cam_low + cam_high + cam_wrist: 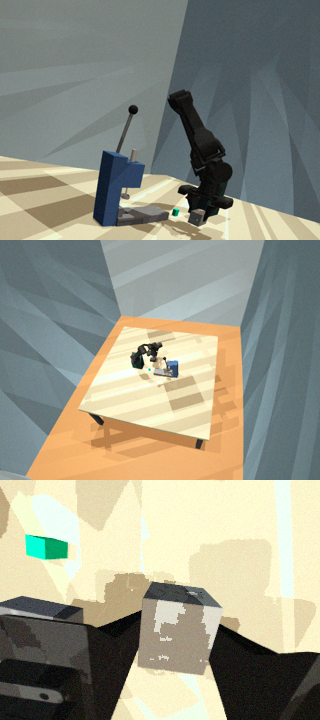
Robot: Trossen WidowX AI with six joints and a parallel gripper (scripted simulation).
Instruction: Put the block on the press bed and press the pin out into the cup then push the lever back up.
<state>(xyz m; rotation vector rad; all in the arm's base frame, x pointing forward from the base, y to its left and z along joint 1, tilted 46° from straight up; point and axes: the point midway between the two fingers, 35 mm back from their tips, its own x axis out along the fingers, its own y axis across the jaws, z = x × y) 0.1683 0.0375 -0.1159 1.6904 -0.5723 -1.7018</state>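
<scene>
Gripper (153, 359) (198, 215) (174, 619): pinching the gray block (196, 217) (179, 632) between its fingers, low over the worktop (134, 405) (64, 204) (245, 510). A green piece (149, 369) (175, 212) (46, 547) lies near the gripper, off to one side. Farther out, the press bed (161, 372) (155, 214) reaches toward the gripper, its long axis running back to the blue press frame (175, 368) (107, 188). Lever (166, 363) (124, 133) raised. Judgement: next move likely lifts the block and carries it along that axis, beneath the punch (125, 194).
</scene>
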